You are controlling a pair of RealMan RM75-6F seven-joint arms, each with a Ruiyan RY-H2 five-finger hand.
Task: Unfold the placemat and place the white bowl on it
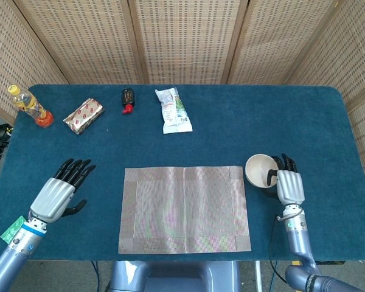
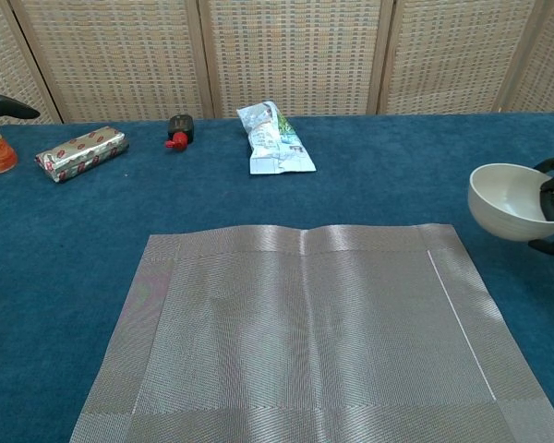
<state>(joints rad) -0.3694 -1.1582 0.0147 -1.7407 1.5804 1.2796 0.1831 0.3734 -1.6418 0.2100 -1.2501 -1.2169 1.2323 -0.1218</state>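
Blue-carpeted counter (image 1: 249, 115). Lying flat at front centre: unfolded grey placemat (image 1: 184, 210). Along the far edge, left to right: orange drink bottle (image 1: 29, 106), foil-wrapped packet (image 1: 83, 115), small black-and-red item (image 1: 128, 100), white snack bag (image 1: 173, 110).

Bright, even light; sharp focus

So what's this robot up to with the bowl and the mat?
It is setting a place. The grey placemat already lies unfolded and flat on the blue table. The right hand holds the white bowl by its rim, just off the mat's right edge, apparently lifted clear of the table. The left hand sits idle on the other side, fingers spread, holding nothing. The bowl is not yet on the mat.
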